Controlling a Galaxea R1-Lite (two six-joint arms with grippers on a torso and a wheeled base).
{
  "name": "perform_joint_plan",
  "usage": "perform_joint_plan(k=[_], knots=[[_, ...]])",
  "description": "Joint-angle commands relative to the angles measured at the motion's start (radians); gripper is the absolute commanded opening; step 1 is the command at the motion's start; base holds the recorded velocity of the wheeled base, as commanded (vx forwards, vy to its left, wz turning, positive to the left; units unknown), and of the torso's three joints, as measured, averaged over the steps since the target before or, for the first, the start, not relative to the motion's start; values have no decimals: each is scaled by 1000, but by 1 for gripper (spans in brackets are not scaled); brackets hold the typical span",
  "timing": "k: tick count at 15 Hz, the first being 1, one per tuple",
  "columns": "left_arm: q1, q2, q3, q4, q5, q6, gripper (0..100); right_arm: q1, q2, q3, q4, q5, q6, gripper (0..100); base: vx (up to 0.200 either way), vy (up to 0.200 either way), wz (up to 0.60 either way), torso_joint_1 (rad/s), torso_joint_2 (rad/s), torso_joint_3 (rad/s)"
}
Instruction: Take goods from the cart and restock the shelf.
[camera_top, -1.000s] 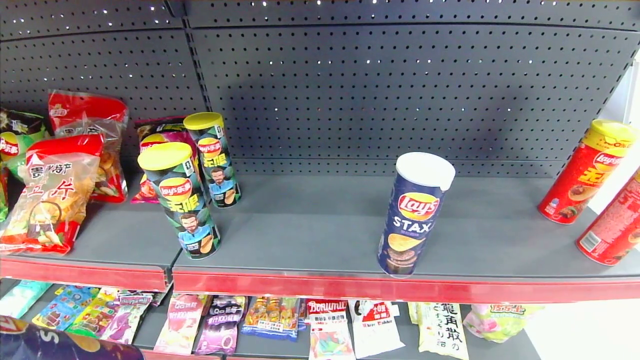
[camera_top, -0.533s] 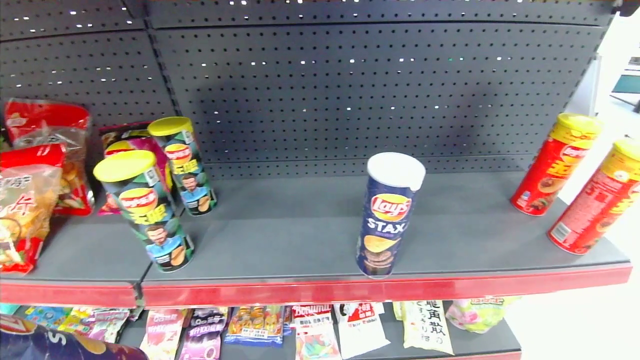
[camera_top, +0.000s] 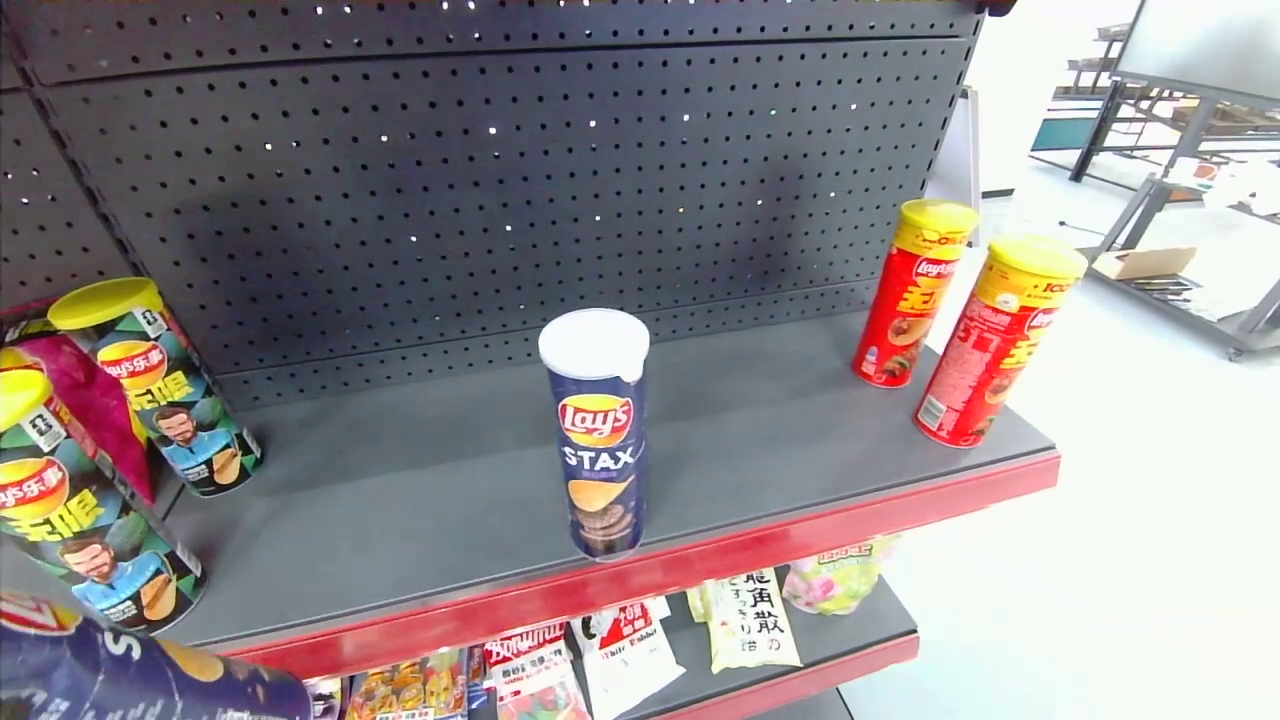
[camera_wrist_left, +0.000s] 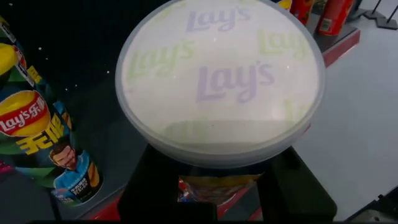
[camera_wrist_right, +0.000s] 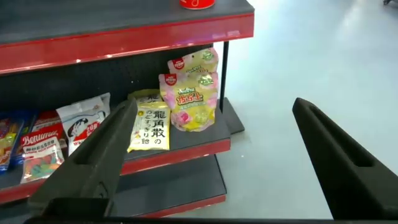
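Observation:
My left gripper (camera_wrist_left: 214, 190) is shut on a dark blue chip can whose white lid (camera_wrist_left: 221, 74) faces the left wrist camera. The same can (camera_top: 120, 670) pokes in at the lower left of the head view, below the front of the grey shelf board (camera_top: 780, 420). A matching blue can (camera_top: 598, 430) stands upright near the shelf's red front edge. My right gripper (camera_wrist_right: 214, 106) is open with nothing in it, low beside the shelf's right end and facing the lower shelf.
Two green cans (camera_top: 160, 390) (camera_top: 70, 520) stand on the shelf's left, two red cans (camera_top: 912, 295) (camera_top: 990, 345) at its right end. Snack bags (camera_wrist_right: 189, 90) lie on the lower shelf. White floor and metal racks (camera_top: 1180, 150) are off to the right.
The whole head view has swung to the right, so the camera moved; the cans on the shelf kept their places. The shelf's right end and the room beyond came into sight.

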Motion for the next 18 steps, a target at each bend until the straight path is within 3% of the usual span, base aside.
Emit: perform_joint_plan(k=[1,3,8,15,18], knots=[[0,173,-21,-100,1,-9,0,0,4,0,0,-1,4,100,0,0,0,0,0,0],[0,353,-54,-227,1,-9,0,0,4,0,0,-4,7,100,0,0,0,0,0,0],[-18,646,-122,-410,-4,-4,0,0,4,0,0,-6,7,100,0,0,0,0,0,0],[-50,851,-257,-420,-4,-2,0,0,4,0,0,-6,7,100,0,0,0,0,0,0],[-135,981,-381,-422,2,-2,0,0,4,0,0,-6,7,100,0,0,0,0,0,0]])
